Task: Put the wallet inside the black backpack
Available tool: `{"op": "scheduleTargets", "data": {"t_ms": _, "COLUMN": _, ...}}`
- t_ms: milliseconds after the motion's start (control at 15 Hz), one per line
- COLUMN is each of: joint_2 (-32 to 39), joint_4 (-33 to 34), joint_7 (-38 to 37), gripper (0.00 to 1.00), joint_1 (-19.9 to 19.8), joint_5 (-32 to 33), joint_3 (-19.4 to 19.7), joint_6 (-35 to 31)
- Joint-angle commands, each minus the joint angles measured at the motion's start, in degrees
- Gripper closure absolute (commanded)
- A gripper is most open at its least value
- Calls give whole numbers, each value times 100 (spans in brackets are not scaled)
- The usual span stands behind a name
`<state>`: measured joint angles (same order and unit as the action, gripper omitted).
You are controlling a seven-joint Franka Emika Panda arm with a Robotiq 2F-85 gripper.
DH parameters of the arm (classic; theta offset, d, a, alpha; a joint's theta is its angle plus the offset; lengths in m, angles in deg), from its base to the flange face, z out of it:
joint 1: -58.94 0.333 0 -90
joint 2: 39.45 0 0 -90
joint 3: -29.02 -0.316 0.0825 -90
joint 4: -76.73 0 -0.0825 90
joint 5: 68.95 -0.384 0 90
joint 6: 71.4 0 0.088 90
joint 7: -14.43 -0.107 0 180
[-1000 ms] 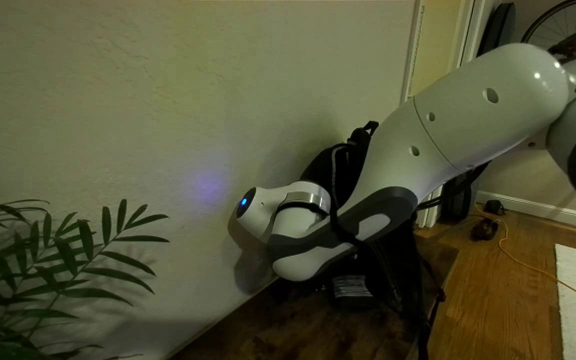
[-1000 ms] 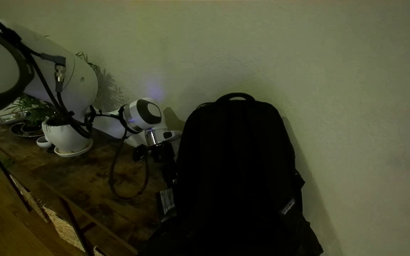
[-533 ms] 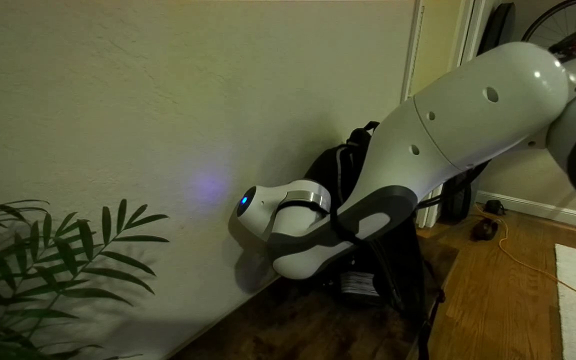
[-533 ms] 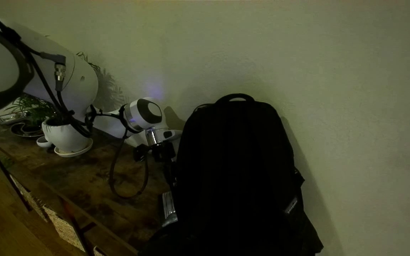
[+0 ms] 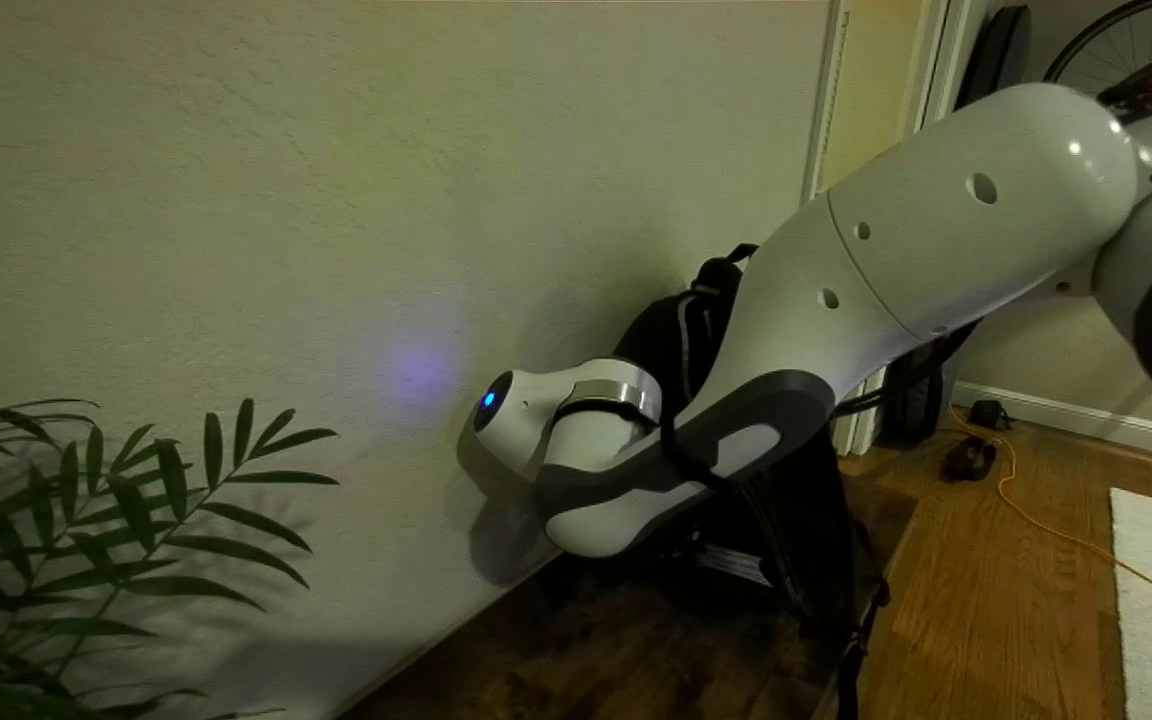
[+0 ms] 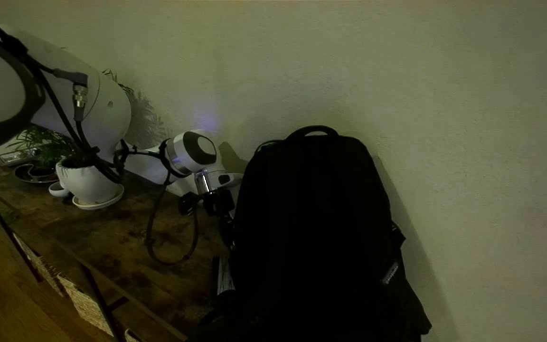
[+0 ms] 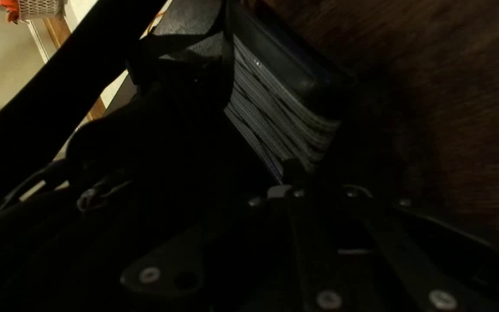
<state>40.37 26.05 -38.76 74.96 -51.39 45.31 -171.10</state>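
The wallet (image 7: 286, 104), dark with pale grey stripes on its face, slants up from the fingertips in the wrist view. My gripper (image 7: 313, 177) is shut on its near end, though deep shadow hides much of the fingers. In both exterior views only part of the wallet shows, a striped patch (image 5: 734, 564) low beside the bag and a strip (image 6: 224, 276) at the bag's edge. The black backpack (image 6: 316, 223) leans upright against the wall, mostly behind the arm in an exterior view (image 5: 644, 335). Its opening cannot be made out.
The wooden tabletop (image 6: 112, 247) lies under the wallet and bag. The wall (image 5: 386, 250) is close to the wrist. A potted plant (image 6: 88, 183) stands at the far end. A cable loop (image 6: 174, 262) hangs from the wrist; straps (image 5: 851, 670) dangle by the table edge.
The fingers have closed on the wallet. The wallet has turned and shifted toward the backpack, more of it now hidden. The backpack has shifted slightly; the arm has barely moved.
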Motion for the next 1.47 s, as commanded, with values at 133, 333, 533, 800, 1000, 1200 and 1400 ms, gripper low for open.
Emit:
{"op": "scheduleTargets", "data": {"t_ms": 133, "joint_2": -248, "joint_4": -276, "joint_7": -163, "gripper": 100, "joint_1": 124, "joint_5": 55, "joint_3": 93, "joint_6": 93}}
{"op": "scheduleTargets", "data": {"t_ms": 333, "joint_2": -287, "joint_4": -304, "joint_7": -187, "gripper": 99, "joint_1": 160, "joint_5": 59, "joint_3": 109, "joint_6": 63}}
{"op": "scheduleTargets", "data": {"t_ms": 533, "joint_2": -390, "joint_4": -365, "joint_7": -248, "gripper": 99, "joint_1": 227, "joint_5": 41, "joint_3": 104, "joint_6": -25}}
{"op": "scheduleTargets", "data": {"t_ms": 800, "joint_2": -588, "joint_4": -441, "joint_7": -362, "gripper": 99, "joint_1": 325, "joint_5": 5, "joint_3": 69, "joint_6": -177}}
{"op": "scheduleTargets", "data": {"t_ms": 1000, "joint_2": -701, "joint_4": -484, "joint_7": -442, "gripper": 99, "joint_1": 353, "joint_5": -54, "joint_3": 44, "joint_6": -262}}
{"op": "scheduleTargets", "data": {"t_ms": 1200, "joint_2": -802, "joint_4": -584, "joint_7": -527, "gripper": 99, "joint_1": 345, "joint_5": -89, "joint_3": 12, "joint_6": -415}}
{"op": "scheduleTargets", "data": {"t_ms": 1400, "joint_2": -985, "joint_4": -802, "joint_7": -648, "gripper": 99, "joint_1": 330, "joint_5": -167, "joint_3": -4, "joint_6": -740}}
